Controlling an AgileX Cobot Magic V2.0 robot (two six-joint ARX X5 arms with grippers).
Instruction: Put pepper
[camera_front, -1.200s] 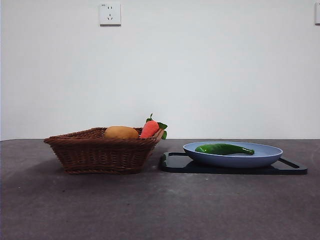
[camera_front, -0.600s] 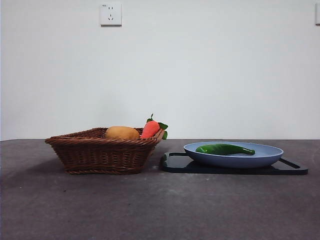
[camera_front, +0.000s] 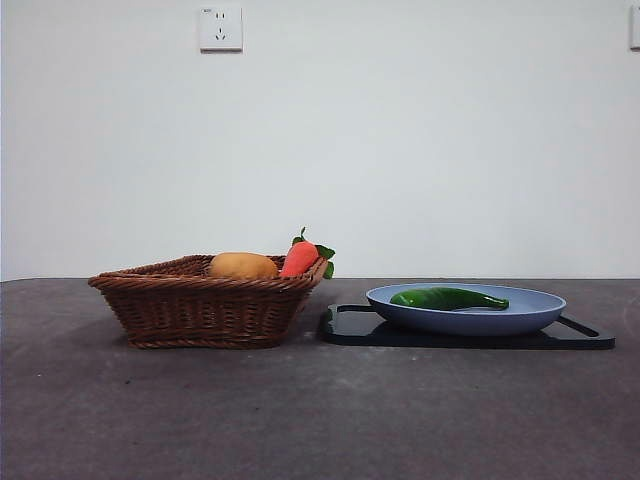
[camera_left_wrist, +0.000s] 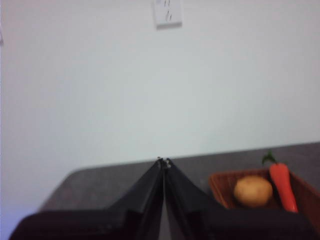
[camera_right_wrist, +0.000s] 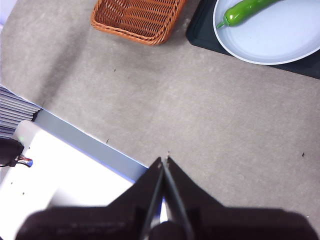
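Note:
The dark-green pepper (camera_front: 447, 298) lies on the blue plate (camera_front: 530, 312), which sits on a black tray (camera_front: 350, 326) at the right of the table. The pepper also shows in the right wrist view (camera_right_wrist: 246, 11) on the plate (camera_right_wrist: 285, 40). My left gripper (camera_left_wrist: 163, 162) is shut and empty, raised well back from the basket. My right gripper (camera_right_wrist: 163, 160) is shut and empty, high above the table's near edge, far from the plate. Neither gripper shows in the front view.
A brown wicker basket (camera_front: 200, 305) stands left of the tray, holding a tan potato (camera_front: 243, 266) and a red-orange carrot toy (camera_front: 301, 256). The basket also shows in the right wrist view (camera_right_wrist: 136, 17). A white base (camera_right_wrist: 55, 175) lies beyond the table's edge.

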